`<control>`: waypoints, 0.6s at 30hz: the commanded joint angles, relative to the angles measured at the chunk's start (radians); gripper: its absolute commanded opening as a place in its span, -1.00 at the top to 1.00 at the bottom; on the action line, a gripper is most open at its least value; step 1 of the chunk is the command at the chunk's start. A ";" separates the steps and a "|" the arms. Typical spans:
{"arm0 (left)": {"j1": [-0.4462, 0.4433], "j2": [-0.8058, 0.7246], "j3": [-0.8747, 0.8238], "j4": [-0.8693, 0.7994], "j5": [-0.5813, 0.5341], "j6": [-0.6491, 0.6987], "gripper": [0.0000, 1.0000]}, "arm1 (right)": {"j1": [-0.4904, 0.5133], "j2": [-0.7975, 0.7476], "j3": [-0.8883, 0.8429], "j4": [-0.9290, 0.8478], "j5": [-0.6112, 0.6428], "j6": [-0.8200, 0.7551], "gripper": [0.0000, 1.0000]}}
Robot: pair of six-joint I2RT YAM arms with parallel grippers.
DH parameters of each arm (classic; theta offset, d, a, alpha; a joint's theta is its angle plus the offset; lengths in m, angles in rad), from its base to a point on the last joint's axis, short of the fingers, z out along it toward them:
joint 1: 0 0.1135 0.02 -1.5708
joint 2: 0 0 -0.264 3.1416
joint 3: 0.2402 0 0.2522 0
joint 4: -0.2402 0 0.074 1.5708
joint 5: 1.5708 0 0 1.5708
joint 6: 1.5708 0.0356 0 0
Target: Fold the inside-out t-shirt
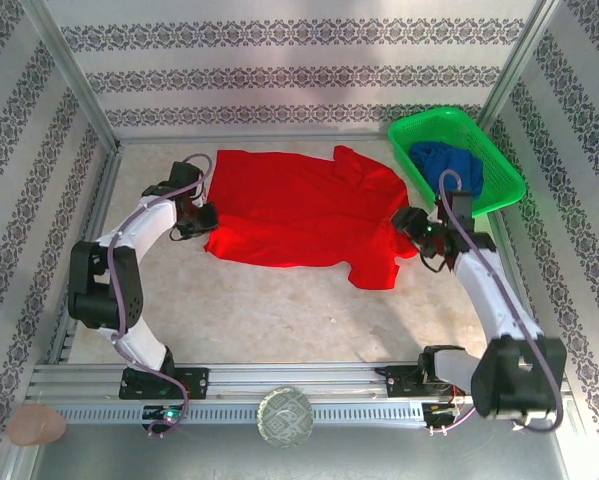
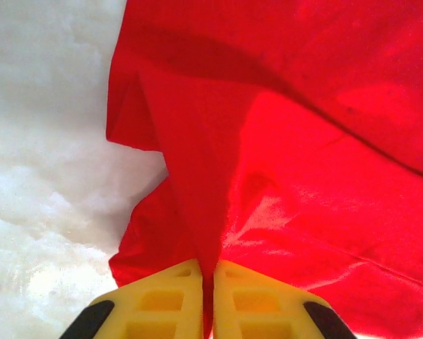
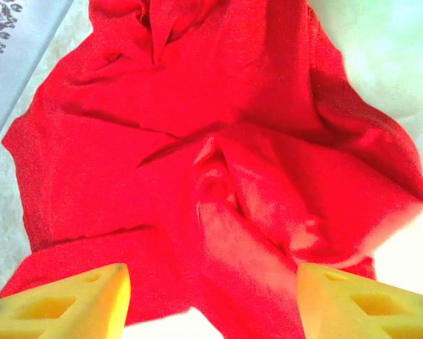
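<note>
Pinching a raised ridge of the inside-out t-shirt, the left gripper is clenched tight on the red cloth at the shirt's left edge. The right gripper is released, fingers spread wide with nothing grasped, hanging over the bunched right side. The shirt lies spread and wrinkled on the table, toward the far side, between both arms. A green basket at far right holds a dark blue garment, near the shirt's right edge.

The bright red t-shirt lies spread out, wrinkled, left edge drawn into a ridge.
</note>
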State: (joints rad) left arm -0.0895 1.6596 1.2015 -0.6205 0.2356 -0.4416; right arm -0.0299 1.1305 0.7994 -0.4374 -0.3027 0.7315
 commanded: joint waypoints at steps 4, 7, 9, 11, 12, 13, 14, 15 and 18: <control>0.012 -0.081 -0.041 0.036 0.008 -0.019 0.79 | 0.064 -0.082 -0.202 -0.059 0.052 -0.051 -0.27; 0.012 -0.096 -0.056 0.047 0.012 -0.029 0.79 | 0.107 -0.085 -0.256 -0.039 0.070 -0.042 -0.27; 0.012 -0.102 -0.064 0.051 0.014 -0.032 0.79 | 0.136 -0.067 -0.276 -0.021 0.086 -0.035 -0.27; 0.012 -0.102 -0.066 0.052 0.016 -0.033 0.79 | 0.155 -0.041 -0.282 -0.004 0.096 -0.032 -0.27; 0.012 -0.102 -0.068 0.051 0.019 -0.031 0.79 | 0.162 -0.025 -0.281 0.005 0.100 -0.030 -0.27; 0.011 -0.101 -0.072 0.051 0.019 -0.032 0.79 | 0.165 -0.013 -0.280 0.014 0.102 -0.030 -0.27; 0.011 -0.100 -0.075 0.053 0.021 -0.031 0.78 | 0.172 0.003 -0.277 0.022 0.106 -0.029 -0.27; 0.011 -0.099 -0.082 0.056 0.021 -0.031 0.77 | 0.174 0.017 -0.274 0.032 0.108 -0.027 -0.27; 0.012 -0.093 -0.100 0.066 0.022 -0.032 0.73 | 0.178 0.054 -0.264 0.051 0.105 -0.027 -0.25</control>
State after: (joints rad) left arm -0.0895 1.5818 1.1221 -0.5823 0.2466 -0.4603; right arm 0.1402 1.1610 0.5282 -0.4213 -0.2237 0.7071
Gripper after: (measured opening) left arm 0.131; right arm 0.626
